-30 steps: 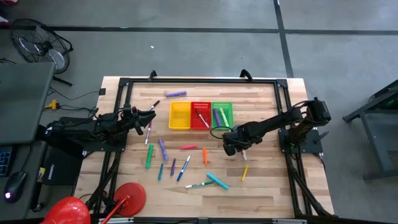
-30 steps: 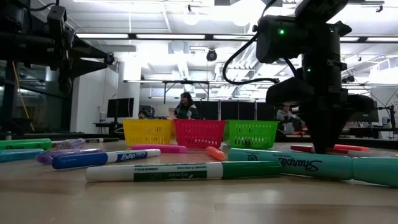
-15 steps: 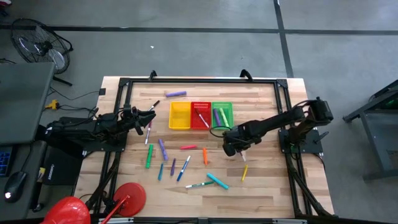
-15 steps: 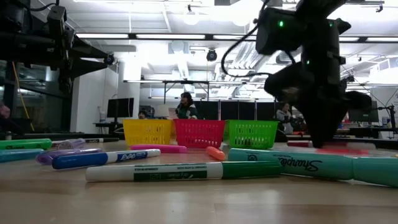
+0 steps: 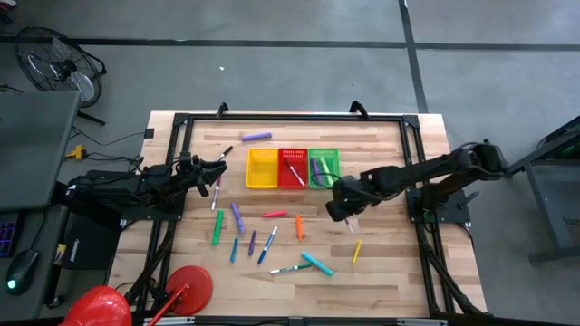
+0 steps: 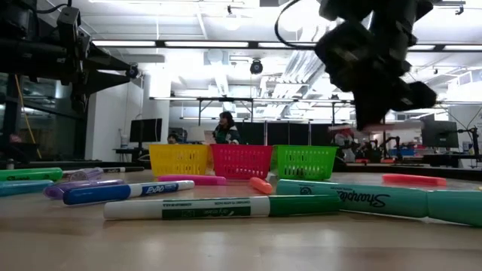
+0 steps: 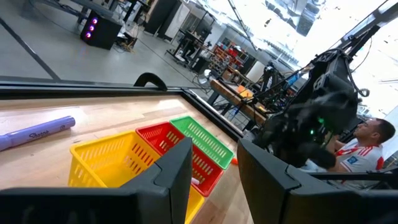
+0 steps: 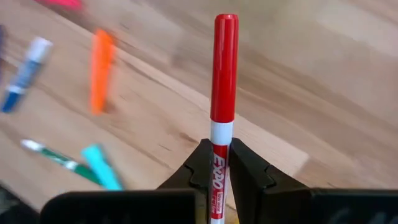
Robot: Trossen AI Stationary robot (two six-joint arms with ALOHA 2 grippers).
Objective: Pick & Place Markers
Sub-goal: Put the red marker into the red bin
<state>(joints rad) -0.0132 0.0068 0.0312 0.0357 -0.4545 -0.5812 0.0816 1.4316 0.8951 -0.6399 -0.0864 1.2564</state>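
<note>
Many markers lie scattered on the wooden table (image 5: 390, 272), among them a teal one (image 5: 316, 263), an orange one (image 5: 298, 226) and a purple one (image 5: 256, 137). A few lie in the red basket (image 5: 293, 167) and the green basket (image 5: 323, 167). My right gripper (image 5: 336, 205) (image 8: 222, 152) hangs above the table just near of the green basket, shut on a red Expo marker (image 8: 224, 74). My left gripper (image 5: 220, 166) (image 7: 214, 168) waits open at the table's left, beside the yellow basket (image 5: 263, 167). My right gripper pinches the red marker between its two fingers (image 8: 199, 163) on the white printed barrel (image 8: 221, 140). The marker lies across the fingers, about level, and its red cap end (image 8: 225, 37) sticks out to one side. It is lifted clear of the table.
The three mesh baskets stand in a row at the far middle of the table. A yellow marker lies near of my right gripper. A black frame (image 5: 290, 118) runs around the table. People sit in the room beyond.
My right gripper has risen from the table top and moved a little toward the far edge, nearer the green basket, carrying the red marker clear of the wood.
</note>
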